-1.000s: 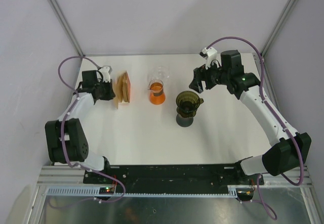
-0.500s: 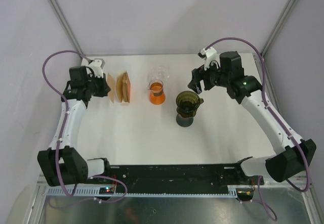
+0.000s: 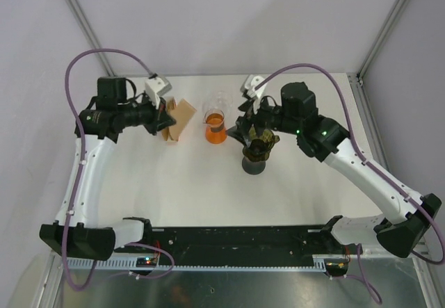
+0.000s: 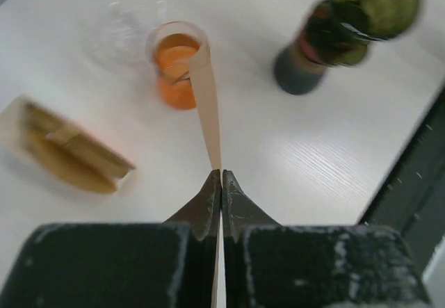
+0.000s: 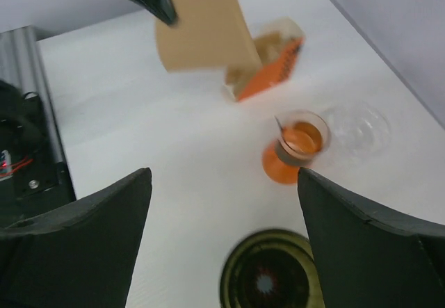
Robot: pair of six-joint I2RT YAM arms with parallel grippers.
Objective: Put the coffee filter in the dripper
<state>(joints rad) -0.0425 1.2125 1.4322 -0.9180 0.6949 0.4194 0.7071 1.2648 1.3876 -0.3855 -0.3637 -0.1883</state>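
Observation:
A brown paper coffee filter (image 3: 185,111) hangs above the table, and my left gripper (image 3: 167,118) is shut on its edge. From the left wrist the coffee filter (image 4: 207,99) shows edge-on, rising from the closed fingertips (image 4: 212,190). The dark green dripper (image 3: 258,141) stands on its dark base right of centre. My right gripper (image 3: 252,128) hovers just above the dripper, jaws wide open and empty. In the right wrist view the dripper (image 5: 271,277) lies below the right gripper (image 5: 224,177), and the coffee filter (image 5: 201,23) is at the top.
A holder of spare filters (image 3: 170,133) stands just below the held filter. A glass carafe of orange liquid (image 3: 215,128) sits between the holder and the dripper, with a clear glass (image 3: 219,101) behind it. The table's front edge borders a black rail (image 3: 236,242).
My left arm has lifted the filter off the holder and carried it right, towards the carafe. The right arm has swung left over the dripper and its jaws have widened.

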